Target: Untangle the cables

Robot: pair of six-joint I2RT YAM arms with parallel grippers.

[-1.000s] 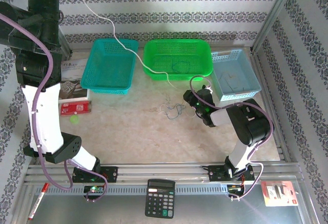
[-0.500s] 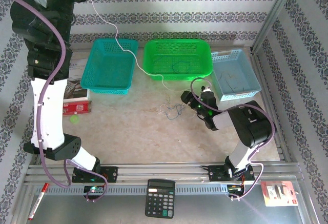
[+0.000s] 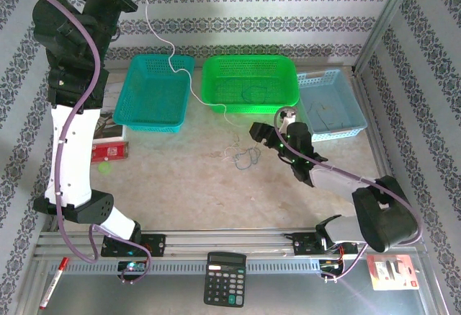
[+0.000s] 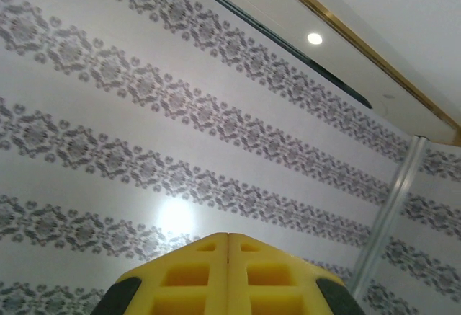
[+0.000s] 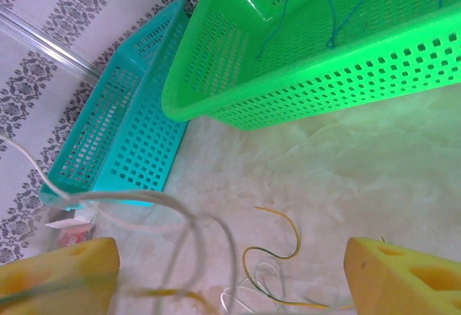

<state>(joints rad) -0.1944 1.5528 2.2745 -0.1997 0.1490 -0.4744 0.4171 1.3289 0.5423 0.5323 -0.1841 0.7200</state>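
**Visitor:** What is laid out here, and how many of each?

**Onlooker:** Three baskets stand in a row along the far side of the bench (image 3: 180, 178): one teal basket (image 3: 155, 91) on the left, one green basket (image 3: 248, 77) in the middle and one pale blue basket (image 3: 331, 106) on the right. Two robot arms rise from the near edge, a left arm (image 3: 68, 135) and a right arm (image 3: 338, 182). Nearer than their bases lie one calculator (image 3: 225, 279) and one red pen (image 3: 54, 281).

**Visitor:** And the cables?

**Onlooker:** One small tangle (image 3: 243, 158) of thin loops lies on the bench in front of the green basket, apart from it. It has whitish, bluish and yellow strands, but I cannot count them. One more blue cable (image 3: 248, 91) lies by itself inside the green basket, running roughly left to right.

**Visitor:** Which way does the tangle point?

**Onlooker:** The clump is roundish, with no clear long axis. One white cable (image 5: 32, 169) leaves it in a long slant toward the far left. It crosses above the teal basket's right side and goes up to the left fingers (image 4: 228, 275), held high against the wall.

**Visitor:** Do they hold it?

**Onlooker:** They are pressed flat together with no gap. The white cable ends at them, hanging from their pinch.

**Visitor:** And the other pair?

**Onlooker:** The right fingers (image 3: 259, 135) are raised above the bench, just right of the tangle, and are spread wide. They grip nothing, and the white cable passes loosely through the gap.
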